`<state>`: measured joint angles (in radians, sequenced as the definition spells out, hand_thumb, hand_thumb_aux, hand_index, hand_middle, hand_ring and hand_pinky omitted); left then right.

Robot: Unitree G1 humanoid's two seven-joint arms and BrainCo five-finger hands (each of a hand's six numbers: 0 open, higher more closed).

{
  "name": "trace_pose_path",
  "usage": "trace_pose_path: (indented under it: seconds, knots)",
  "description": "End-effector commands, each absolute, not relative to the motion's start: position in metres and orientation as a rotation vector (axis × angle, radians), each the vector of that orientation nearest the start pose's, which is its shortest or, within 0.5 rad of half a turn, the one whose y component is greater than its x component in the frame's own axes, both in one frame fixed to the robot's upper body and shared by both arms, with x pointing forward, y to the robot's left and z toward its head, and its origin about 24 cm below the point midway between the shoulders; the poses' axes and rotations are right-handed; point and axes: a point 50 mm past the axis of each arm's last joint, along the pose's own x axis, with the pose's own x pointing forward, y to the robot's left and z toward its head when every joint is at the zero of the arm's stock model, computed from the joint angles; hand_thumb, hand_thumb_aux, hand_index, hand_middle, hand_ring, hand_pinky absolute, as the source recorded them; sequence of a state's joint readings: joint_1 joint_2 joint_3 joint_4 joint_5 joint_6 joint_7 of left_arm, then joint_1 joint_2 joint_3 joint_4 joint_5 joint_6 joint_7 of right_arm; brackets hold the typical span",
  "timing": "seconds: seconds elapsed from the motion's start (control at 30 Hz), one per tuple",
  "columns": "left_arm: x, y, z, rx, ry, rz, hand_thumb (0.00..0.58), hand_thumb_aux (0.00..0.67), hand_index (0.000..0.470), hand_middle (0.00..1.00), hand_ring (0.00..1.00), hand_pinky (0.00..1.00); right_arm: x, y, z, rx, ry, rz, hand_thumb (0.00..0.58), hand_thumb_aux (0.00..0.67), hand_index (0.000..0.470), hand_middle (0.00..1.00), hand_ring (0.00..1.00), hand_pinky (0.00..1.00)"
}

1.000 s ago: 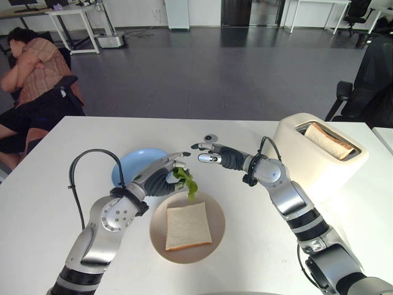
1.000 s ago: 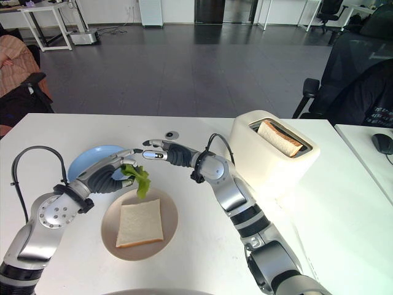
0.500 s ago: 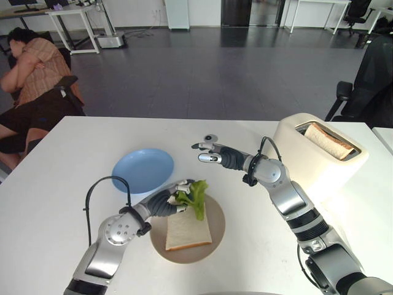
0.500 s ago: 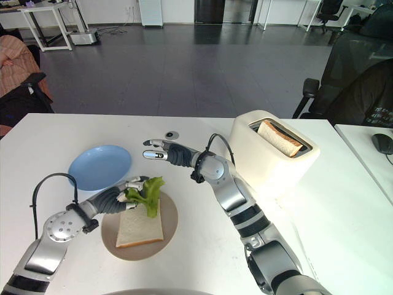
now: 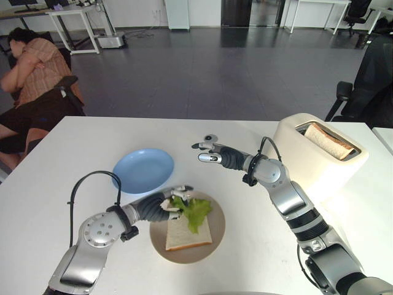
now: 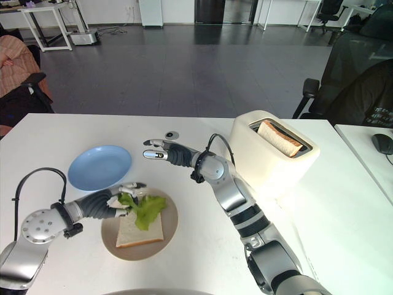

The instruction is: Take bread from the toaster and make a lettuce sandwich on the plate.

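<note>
A white bread slice [image 5: 184,233] lies on the tan plate [image 5: 216,228] near the table's front. A green lettuce leaf [image 5: 195,212] rests across the slice's top edge. My left hand [image 5: 153,208] is at the plate's left rim, fingers pinched on the leaf's left end. The white toaster [image 5: 319,166] stands at the right with a second bread slice [image 5: 329,141] sticking out of its slot. My right hand [image 5: 212,154] hovers over the table behind the plate, fingers stretched out and holding nothing.
An empty blue plate [image 5: 142,170] sits behind and left of the tan plate. A small round disc [image 5: 210,137] lies on the table just beyond my right hand. Bare white table lies at the left and front right.
My left hand carried the lettuce from near the blue plate over to the bread and lowered it onto the slice. The right arm stayed still.
</note>
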<state>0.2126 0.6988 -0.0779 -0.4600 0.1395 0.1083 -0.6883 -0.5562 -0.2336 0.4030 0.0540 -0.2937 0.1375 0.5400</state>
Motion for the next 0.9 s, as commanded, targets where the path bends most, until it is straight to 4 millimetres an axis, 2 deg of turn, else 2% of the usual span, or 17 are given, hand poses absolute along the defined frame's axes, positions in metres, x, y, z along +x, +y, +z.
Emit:
trace_pose_path:
  seconds: [0.03, 0.13, 0.17, 0.2, 0.23, 0.27, 0.3, 0.53, 0.73, 0.8, 0.87, 0.9]
  knots:
    - [0.192, 0.204, 0.075, 0.918, 0.264, -0.846, 0.580, 0.670, 0.470, 0.00, 0.00, 0.00, 0.308, -0.049, 0.137, -0.751, -0.213, 0.876, 0.000, 0.000, 0.000, 0.00, 0.00, 0.00]
    - [0.195, 0.209, 0.074, 0.979, 0.271, -0.820, 0.580, 0.670, 0.470, 0.00, 0.00, 0.00, 0.308, -0.047, 0.139, -0.748, -0.220, 0.883, 0.000, 0.000, 0.000, 0.00, 0.00, 0.00]
    - [0.197, 0.211, 0.075, 0.995, 0.267, -0.807, 0.578, 0.628, 0.441, 0.00, 0.00, 0.00, 0.308, -0.046, 0.139, -0.747, -0.221, 0.886, 0.000, 0.000, 0.000, 0.00, 0.00, 0.00]
    - [0.197, 0.211, 0.076, 1.003, 0.263, -0.800, 0.519, 0.452, 0.317, 0.00, 0.00, 0.00, 0.308, -0.046, 0.139, -0.747, -0.221, 0.888, 0.000, 0.000, 0.000, 0.00, 0.00, 0.00]
    - [0.198, 0.212, 0.077, 1.014, 0.252, -0.787, 0.429, 0.328, 0.230, 0.00, 0.00, 0.00, 0.307, -0.046, 0.139, -0.747, -0.221, 0.890, 0.000, 0.000, 0.000, 0.00, 0.00, 0.00]
    - [0.200, 0.212, 0.078, 1.020, 0.241, -0.773, 0.066, 0.039, 0.028, 0.00, 0.00, 0.00, 0.307, -0.046, 0.138, -0.747, -0.220, 0.891, 0.000, 0.000, 0.000, 0.00, 0.00, 0.00]
    - [0.202, 0.212, 0.080, 1.024, 0.228, -0.761, 0.000, 0.000, 0.000, 0.00, 0.00, 0.00, 0.307, -0.046, 0.138, -0.747, -0.219, 0.892, 0.000, 0.000, 0.000, 0.00, 0.00, 0.00]
    - [0.216, 0.205, 0.108, 0.997, 0.051, -0.675, 0.000, 0.000, 0.000, 0.00, 0.00, 0.00, 0.308, -0.046, 0.137, -0.748, -0.215, 0.895, 0.000, 0.000, 0.000, 0.00, 0.00, 0.00]
    - [0.226, 0.207, 0.143, 0.904, -0.098, -0.596, 0.000, 0.000, 0.000, 0.00, 0.00, 0.00, 0.308, -0.049, 0.139, -0.747, -0.223, 0.879, 0.000, 0.000, 0.000, 0.00, 0.00, 0.00]
    - [0.233, 0.210, 0.154, 0.819, -0.165, -0.510, 0.000, 0.000, 0.000, 0.00, 0.00, 0.00, 0.314, -0.057, 0.146, -0.763, -0.247, 0.818, 0.000, 0.000, 0.000, 0.00, 0.00, 0.00]
    - [0.240, 0.216, 0.157, 0.702, -0.209, -0.406, 0.000, 0.000, 0.000, 0.00, 0.00, 0.00, 0.323, -0.078, 0.160, -0.831, -0.296, 0.670, 0.000, 0.000, 0.000, 0.00, 0.00, 0.00]
    - [0.244, 0.219, 0.156, 0.643, -0.219, -0.356, 0.000, 0.000, 0.000, 0.00, 0.00, 0.00, 0.330, -0.094, 0.170, -0.922, -0.331, 0.549, 0.000, 0.000, 0.000, 0.00, 0.00, 0.00]
